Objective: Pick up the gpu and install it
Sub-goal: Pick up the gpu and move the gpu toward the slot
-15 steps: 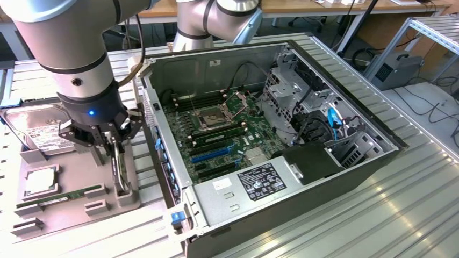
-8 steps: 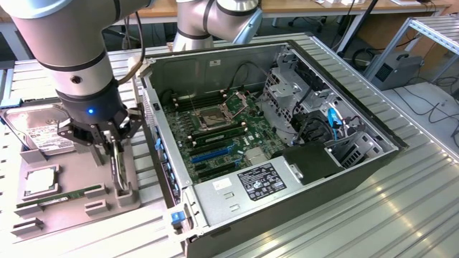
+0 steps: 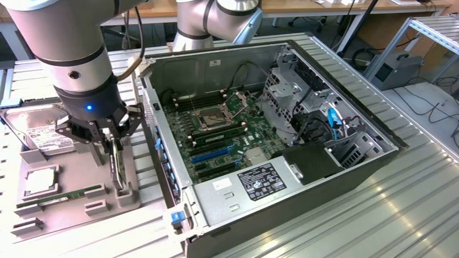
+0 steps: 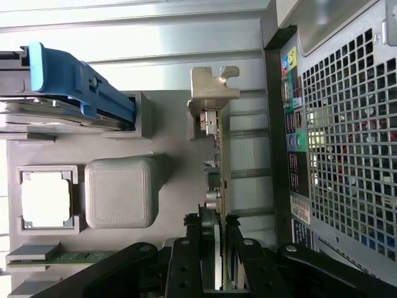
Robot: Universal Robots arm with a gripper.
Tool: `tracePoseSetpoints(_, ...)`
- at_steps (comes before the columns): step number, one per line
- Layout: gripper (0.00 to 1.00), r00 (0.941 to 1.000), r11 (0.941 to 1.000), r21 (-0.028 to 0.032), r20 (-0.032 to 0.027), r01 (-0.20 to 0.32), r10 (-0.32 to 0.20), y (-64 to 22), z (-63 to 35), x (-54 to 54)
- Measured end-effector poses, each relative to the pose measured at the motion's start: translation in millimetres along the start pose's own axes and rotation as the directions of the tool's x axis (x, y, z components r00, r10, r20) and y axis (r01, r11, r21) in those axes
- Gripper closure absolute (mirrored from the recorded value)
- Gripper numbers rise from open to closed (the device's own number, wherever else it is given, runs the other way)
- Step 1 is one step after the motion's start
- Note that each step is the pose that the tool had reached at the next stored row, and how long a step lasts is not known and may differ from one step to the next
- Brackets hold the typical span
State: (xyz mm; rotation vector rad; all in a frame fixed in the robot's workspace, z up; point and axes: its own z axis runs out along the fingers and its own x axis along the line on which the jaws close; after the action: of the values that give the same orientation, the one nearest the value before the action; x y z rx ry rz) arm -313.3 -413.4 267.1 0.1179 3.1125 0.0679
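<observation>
The end effector [image 4: 216, 231] straddles the gpu [image 4: 218, 162], which stands on edge in the grey holder [image 4: 177, 158] beside the case [image 4: 347, 155], and seems clamped on it. Best lift straight up, card kept vertical.

Pincer [image 4: 218, 225] grips both faces of the gpu [image 4: 218, 161], which stands on edge in the gray tray [image 4: 167, 133], with its silver bracket [image 4: 213, 87] at the end away from the pincer. CPU [image 4: 46, 198], memory stick [image 4: 56, 256] and blue-railed hard drive [image 4: 68, 93] sit in the same tray. Perforated PC case [image 4: 347, 155] is just beside the gpu.
</observation>
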Motion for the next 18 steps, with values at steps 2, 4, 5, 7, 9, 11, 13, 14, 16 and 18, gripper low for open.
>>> tracePoseSetpoints(2, 0.73, 1.0, 1.0, -0.0001, 0.0, 0.0, 0.0, 0.1, -1.3, 0.0)
tracePoseSetpoints(4, 0.73, 1.0, 1.0, -0.0001, 0.0001, 0.0, 0.0, 0.1, -2.7, -0.1)
tracePoseSetpoints(5, 0.73, 1.0, 1.0, -0.0001, 0.0001, 0.0, 0.0, 0.2, -3.4, -0.1)
tracePoseSetpoints(7, 0.73, 1.0, 1.0, 0.0, 0.0001, 0.0, 0.0, 0.2, -4.7, -0.1)
tracePoseSetpoints(9, 0.73, 1.0, 1.0, -0.0001, 0.0001, 0.0, 0.0, 0.3, -5.9, -0.2)
tracePoseSetpoints(11, 0.73, 1.0, 1.0, -0.0001, 0.0001, 0.0, 0.0, 0.4, -7.2, -0.2)
tracePoseSetpoints(13, 0.73, 1.0, 1.0, -0.0001, 0.0002, 0.0, 0.0, 0.4, -8.7, -0.2)
tracePoseSetpoints(14, 0.73, 1.0, 1.0, -0.0001, 0.0002, 0.0, 0.0, 0.5, -9.5, -0.3)
tracePoseSetpoints(16, 0.73, 1.0, 1.0, -0.0001, 0.0002, 0.0, 0.0, 0.6, -10.8, -0.3)
tracePoseSetpoints(18, 0.73, 1.0, 1.0, -0.0001, 0.0001, 0.0, 0.0, 0.6, -12.0, -0.3)
